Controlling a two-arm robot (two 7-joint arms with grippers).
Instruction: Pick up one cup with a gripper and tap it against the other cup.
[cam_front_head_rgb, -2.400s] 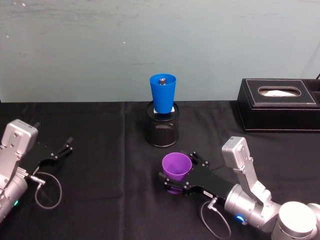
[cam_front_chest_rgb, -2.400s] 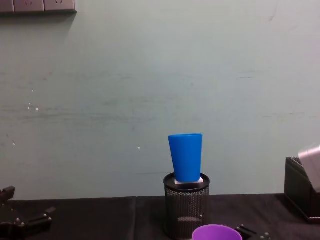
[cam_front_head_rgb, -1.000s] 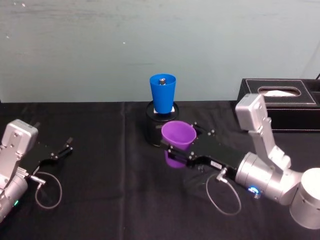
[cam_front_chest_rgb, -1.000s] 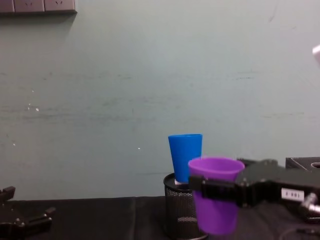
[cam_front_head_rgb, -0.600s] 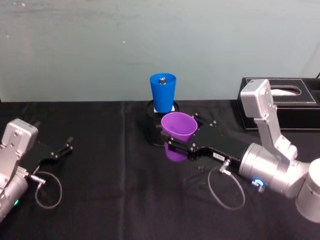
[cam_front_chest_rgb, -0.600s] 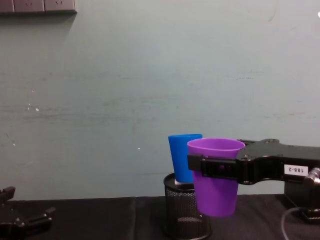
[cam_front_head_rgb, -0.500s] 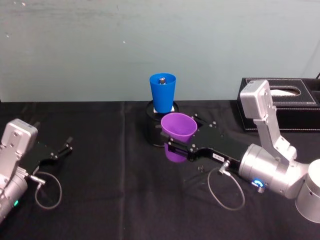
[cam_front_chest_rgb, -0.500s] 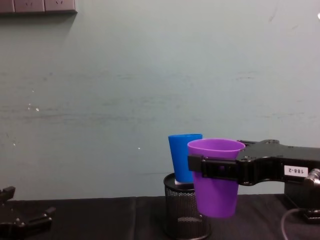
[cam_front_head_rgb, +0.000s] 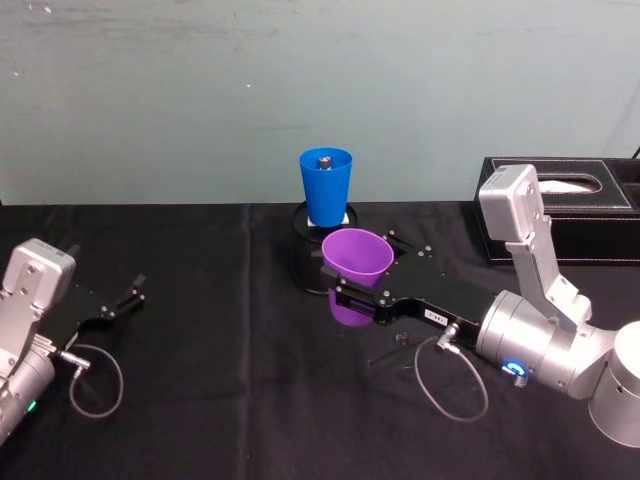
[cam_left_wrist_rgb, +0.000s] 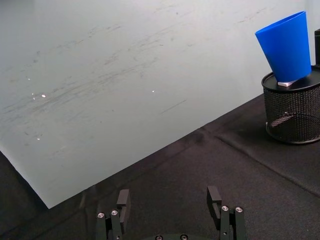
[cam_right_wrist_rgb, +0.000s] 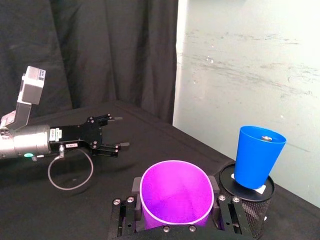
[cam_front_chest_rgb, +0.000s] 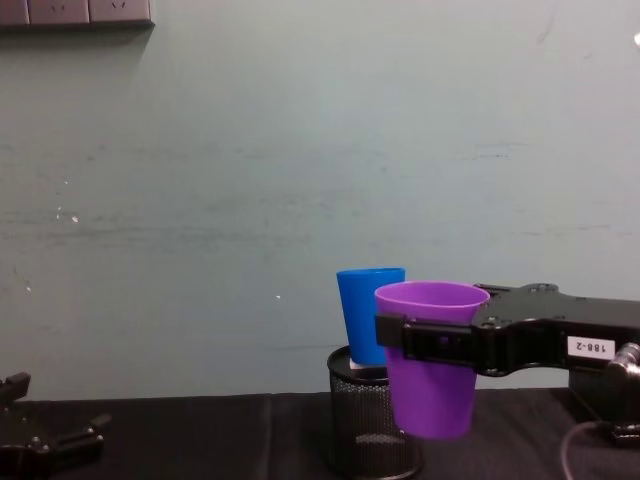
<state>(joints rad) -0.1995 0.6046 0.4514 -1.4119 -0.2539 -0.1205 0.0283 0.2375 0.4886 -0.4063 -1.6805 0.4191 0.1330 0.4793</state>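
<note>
The right gripper (cam_front_head_rgb: 366, 281) has its two flat black fingers closed round the purple cup (cam_front_head_rgb: 355, 258), one to each side just below the rim, and it holds the cup upright in the air, off the cloth. Behind the gripper the silver arm slopes back toward the robot, with a blue ring (cam_front_head_rgb: 516, 372) glowing on it and a grey cable (cam_front_head_rgb: 450, 388) looping down.

The table (cam_front_head_rgb: 200, 400) is covered in black cloth and backs onto a pale green wall. On the right, at the back, sits a black tissue box (cam_front_head_rgb: 560, 212). The left gripper (cam_front_head_rgb: 136, 289) rests low on the far left of the table, well away from the cups, its fingers spread wide with nothing between them.

In the middle, near the wall, stands a black mesh pen holder (cam_front_head_rgb: 302, 262). On top of it is a small white block (cam_front_head_rgb: 345, 216), and the blue cup (cam_front_head_rgb: 326, 185) stands upright on that. A small grey metal bit (cam_front_head_rgb: 324, 160) lies inside the blue cup.

The purple cup hangs on the robot's side of the holder and a shade to the right. From the chest view its rim (cam_front_chest_rgb: 432, 293) sits just below the blue cup's rim (cam_front_chest_rgb: 370, 272), and the two overlap. From the head view they are near each other, but a gap shows between them.
</note>
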